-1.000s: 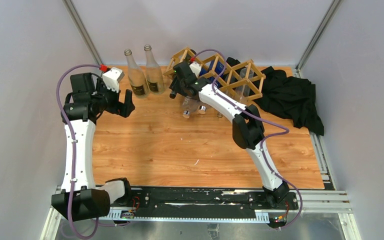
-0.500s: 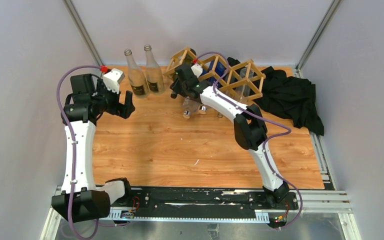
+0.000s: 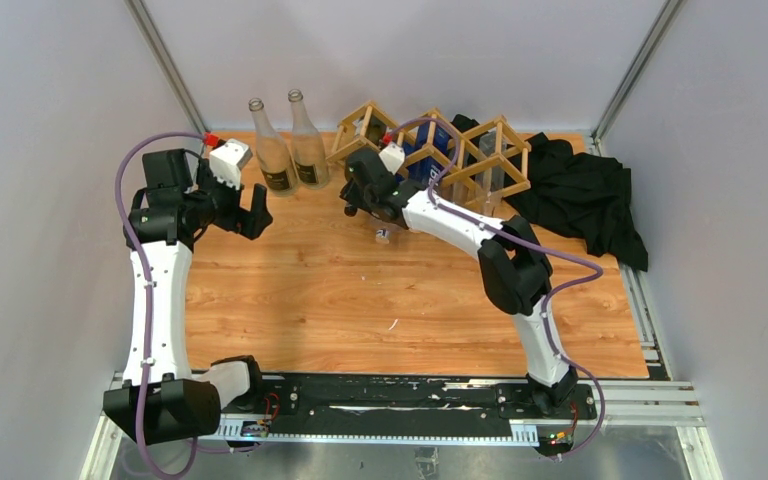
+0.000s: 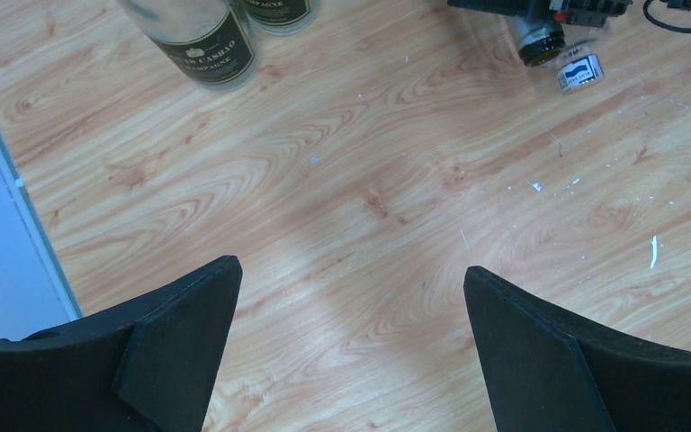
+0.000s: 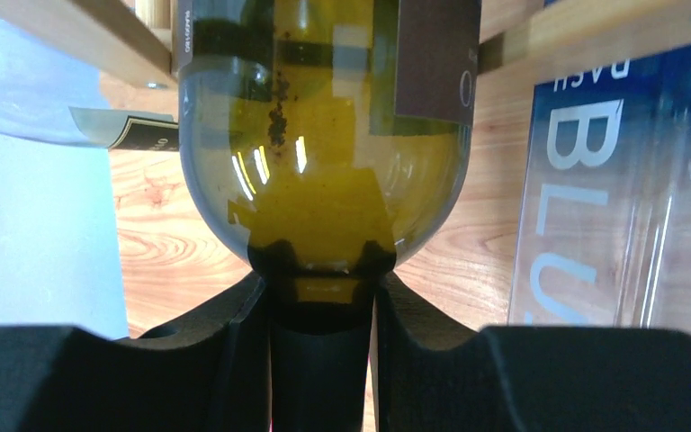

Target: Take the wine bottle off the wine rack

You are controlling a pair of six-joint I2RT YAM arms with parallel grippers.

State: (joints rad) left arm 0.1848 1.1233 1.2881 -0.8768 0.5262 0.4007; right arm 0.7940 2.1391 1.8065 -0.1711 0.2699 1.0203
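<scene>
The bench (image 3: 360, 300) has a light wood-grain top with small white flecks scattered on it. At the far edge, on the left, a clear glass bottle (image 3: 272, 155) and a second clear bottle (image 3: 308, 150) stand upright just beside each other, both with dark labels. Right of them stands the wine rack (image 3: 480, 150). A crumpled black cloth (image 3: 585, 200) lies against its right end. A small blue-and-white cap (image 4: 580, 70) shows near the rack; whether it rests on the wood is unclear.

Glossy glass wine bottle (image 5: 324, 135), bare wood wine rack (image 3: 503, 128), matt black cloth (image 3: 585, 195)
</scene>
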